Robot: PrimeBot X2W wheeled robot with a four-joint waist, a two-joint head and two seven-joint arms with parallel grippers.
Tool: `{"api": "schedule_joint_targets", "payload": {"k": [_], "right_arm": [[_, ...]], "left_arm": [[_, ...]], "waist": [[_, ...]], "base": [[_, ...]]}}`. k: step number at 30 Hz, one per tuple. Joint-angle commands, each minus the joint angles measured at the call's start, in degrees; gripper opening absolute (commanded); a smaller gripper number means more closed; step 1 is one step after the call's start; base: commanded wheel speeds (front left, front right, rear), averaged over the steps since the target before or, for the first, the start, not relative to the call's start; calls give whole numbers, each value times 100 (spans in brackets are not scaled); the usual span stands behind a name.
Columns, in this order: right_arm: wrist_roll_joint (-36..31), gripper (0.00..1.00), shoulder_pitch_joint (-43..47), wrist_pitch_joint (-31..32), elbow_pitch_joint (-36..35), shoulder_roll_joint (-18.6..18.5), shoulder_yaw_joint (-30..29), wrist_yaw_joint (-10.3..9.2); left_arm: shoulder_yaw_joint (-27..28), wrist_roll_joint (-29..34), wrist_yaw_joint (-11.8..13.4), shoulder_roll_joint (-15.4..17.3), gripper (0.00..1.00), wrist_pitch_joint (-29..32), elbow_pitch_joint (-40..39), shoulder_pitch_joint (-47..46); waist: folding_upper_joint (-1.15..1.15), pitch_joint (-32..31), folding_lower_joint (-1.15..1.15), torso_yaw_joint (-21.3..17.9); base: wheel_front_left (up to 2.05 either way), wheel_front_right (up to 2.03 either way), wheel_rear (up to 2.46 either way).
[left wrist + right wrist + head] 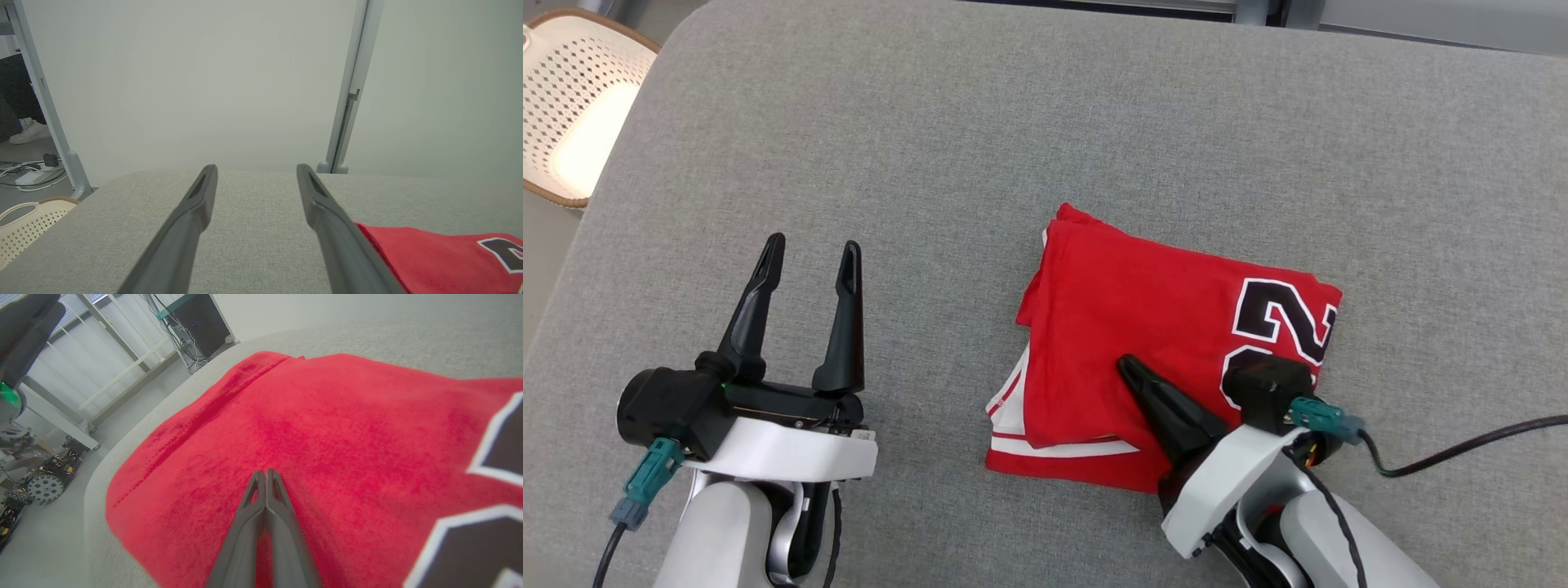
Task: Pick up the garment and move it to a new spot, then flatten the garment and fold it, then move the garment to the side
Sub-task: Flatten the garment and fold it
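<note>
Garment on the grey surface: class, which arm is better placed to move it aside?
Right, probably. The right gripper, shut, sits over the garment; the left gripper hangs open over the grey surface, beside it.

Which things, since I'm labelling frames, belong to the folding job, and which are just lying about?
Job: folded red garment; right end effector, shut, over it; left end effector, open.
Lying about: white basket; floor cables; a person's shoe.

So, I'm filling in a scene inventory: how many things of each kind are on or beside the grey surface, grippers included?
Garments: 1, the folded red garment
Grippers: 2, the left gripper and the right gripper
Baskets: 1, the cream basket
Total: 4
</note>
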Motion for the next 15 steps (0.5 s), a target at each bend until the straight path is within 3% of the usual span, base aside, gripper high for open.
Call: {"api": "schedule_joint_targets", "payload": {"k": [1, 7, 15], "right_arm": [[15, 0, -55, 81, 2, -52, 128, 0], [-56, 0, -106, 239, -197, -146, 535, 0], [-383, 0, 175, -198, -856, -174, -334, 0]], "left_arm": [[25, 28, -38, -29, 100, -18, -31, -83], [158, 97, -59, -84, 100, -21, -72, -12], [348, 176, -137, -76, 100, -21, -101, 123]], "waist": [[0, 15, 0, 17], [0, 16, 0, -75], [0, -172, 0, -457]], "base": [[0, 0, 0], [0, 0, 0], [0, 0, 0]]}}
